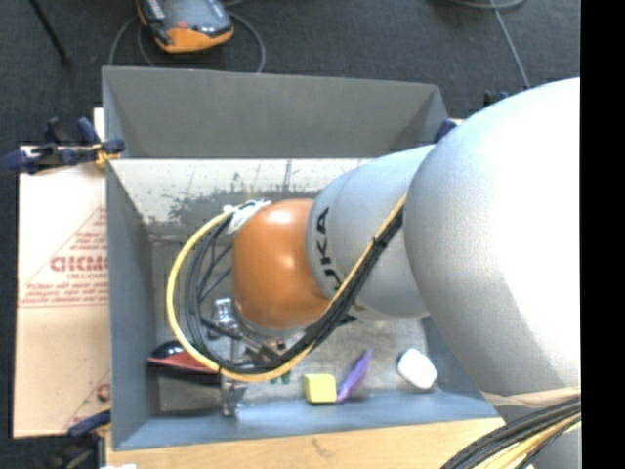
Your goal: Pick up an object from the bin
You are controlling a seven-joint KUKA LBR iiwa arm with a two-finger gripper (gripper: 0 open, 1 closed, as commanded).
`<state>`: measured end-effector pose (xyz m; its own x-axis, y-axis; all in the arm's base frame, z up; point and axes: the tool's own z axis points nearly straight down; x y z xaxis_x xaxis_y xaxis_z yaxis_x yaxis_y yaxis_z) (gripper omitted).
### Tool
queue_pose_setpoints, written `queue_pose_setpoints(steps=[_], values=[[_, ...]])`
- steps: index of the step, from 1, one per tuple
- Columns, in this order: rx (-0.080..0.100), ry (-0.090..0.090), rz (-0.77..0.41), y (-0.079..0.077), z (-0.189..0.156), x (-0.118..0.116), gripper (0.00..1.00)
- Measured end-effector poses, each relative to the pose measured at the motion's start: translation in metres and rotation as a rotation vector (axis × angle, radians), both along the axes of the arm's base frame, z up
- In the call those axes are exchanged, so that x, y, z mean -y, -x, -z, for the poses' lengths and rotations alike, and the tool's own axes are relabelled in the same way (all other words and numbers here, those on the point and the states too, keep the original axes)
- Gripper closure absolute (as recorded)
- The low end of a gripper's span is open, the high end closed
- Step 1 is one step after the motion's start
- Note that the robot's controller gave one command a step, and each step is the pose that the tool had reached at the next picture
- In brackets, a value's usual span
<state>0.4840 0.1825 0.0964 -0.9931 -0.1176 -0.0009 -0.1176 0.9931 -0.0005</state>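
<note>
Your claw sits low at the front-left of the bin. A red-and-black thing lies just beside it to the view's left, and a yellow block to the right. Open or closed, can't tell.

Matt grey metal bin — scuffed inside — under a glossy, smooth orange cover.

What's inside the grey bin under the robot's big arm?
Near the bin's front wall lie a yellow block, a purple piece, a white lump and a red-and-black thing. The arm covers the rest of the floor.
</note>
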Motion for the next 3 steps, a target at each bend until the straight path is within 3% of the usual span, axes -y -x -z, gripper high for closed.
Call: queue_pose_setpoints(steps=[1, 2, 3], values=[[0.003, -0.002, 0.044, 0.002, -0.004, -0.023, 0.00], [0.003, -0.001, 0.115, 0.001, 0.015, -0.044, 0.00], [-0.006, 0.006, 0.304, -0.026, 0.020, -0.044, 1.00]])
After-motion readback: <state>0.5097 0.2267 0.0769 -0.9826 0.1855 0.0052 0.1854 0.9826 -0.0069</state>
